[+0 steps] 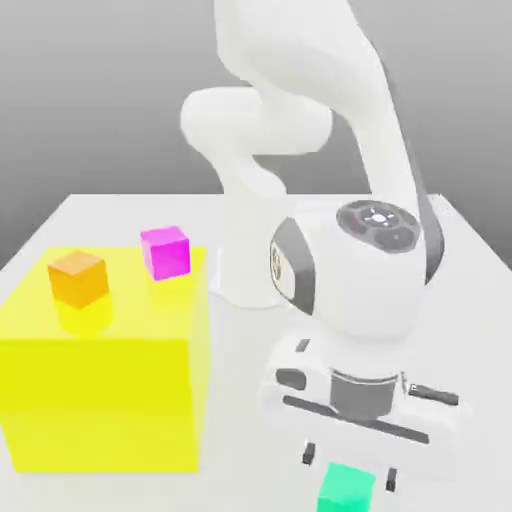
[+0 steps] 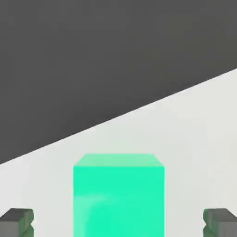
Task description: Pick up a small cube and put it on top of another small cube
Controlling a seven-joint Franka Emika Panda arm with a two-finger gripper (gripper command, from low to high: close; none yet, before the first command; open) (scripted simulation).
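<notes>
big yellow block (image 1: 100, 400) sits on the white table (image 1: 470, 260) at the exterior view's left, taken here as the landmark. orange cube (image 1: 78, 278) rests on the block's top face, toward its left side. magenta cube (image 1: 165, 252) is also on the block's top, right of the orange cube and nearer the far edge, the two apart. right of the block stands the white arm (image 1: 350, 270), bent down over the table. gripper (image 1: 347, 466) points down, well right of the block and nearer the camera than its front face. teal-green cube (image 1: 346, 489) lies on the table right of the block, directly under the gripper. hand view: the teal-green cube sits centred between the two fingertips (image 2: 17, 223), a clear gap each side. jaws fully spread, gripping nothing, not touching the cube.
</notes>
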